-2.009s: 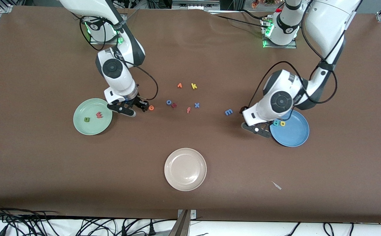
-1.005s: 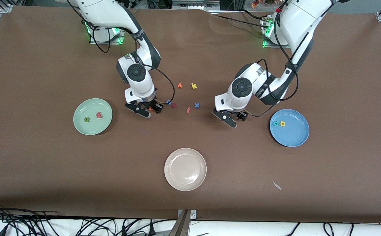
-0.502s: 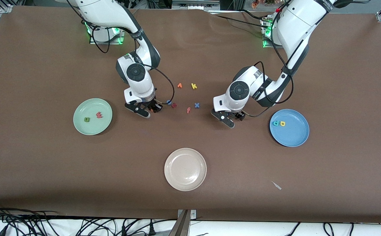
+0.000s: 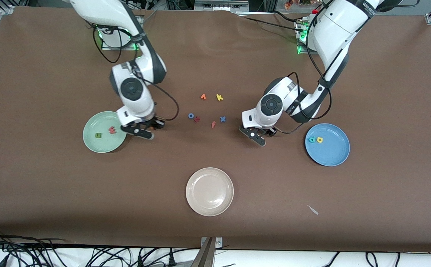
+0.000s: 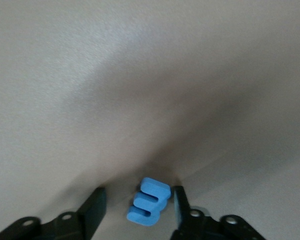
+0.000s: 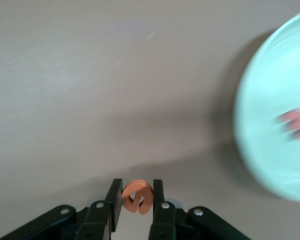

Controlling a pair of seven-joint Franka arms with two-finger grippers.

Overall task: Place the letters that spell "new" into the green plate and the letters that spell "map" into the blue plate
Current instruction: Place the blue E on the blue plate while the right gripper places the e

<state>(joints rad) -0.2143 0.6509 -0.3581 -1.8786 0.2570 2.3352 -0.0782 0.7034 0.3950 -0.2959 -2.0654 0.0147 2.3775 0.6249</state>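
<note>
The right hand (image 6: 135,202) is clamped on the orange e (image 6: 137,196), its two black fingers (image 6: 114,197) pressed against the sides of the small foam letter. In the front view this hand (image 4: 147,129) hangs over the brown desk (image 4: 52,185) just beside the rim of the green plate (image 4: 96,146). On that plate lie the green n (image 4: 98,135) and the red w (image 4: 111,129), close together.

The left hand (image 5: 138,206) is low over the desk between the loose letters and the blue plate (image 4: 330,155), its fingers (image 5: 93,207) partly open with the blue m (image 5: 148,201) between them. One finger appears to touch the letter's edge while the other stands clear of it, so the m is not gripped. In the front view the left hand (image 4: 261,135) hides the m from sight. On the blue plate sit the teal p (image 4: 312,139) and the yellow a (image 4: 319,139), side by side near the rim toward the arm.

Mid-desk lies a scatter of spare letters: an orange v-shaped letter (image 4: 203,96), a yellow k (image 4: 219,97), a blue o (image 4: 191,115) touching a small red letter (image 4: 197,119), an orange f (image 4: 213,124) and a blue x (image 4: 222,119). A cream plate (image 4: 209,191) sits nearer the front camera than these letters.
</note>
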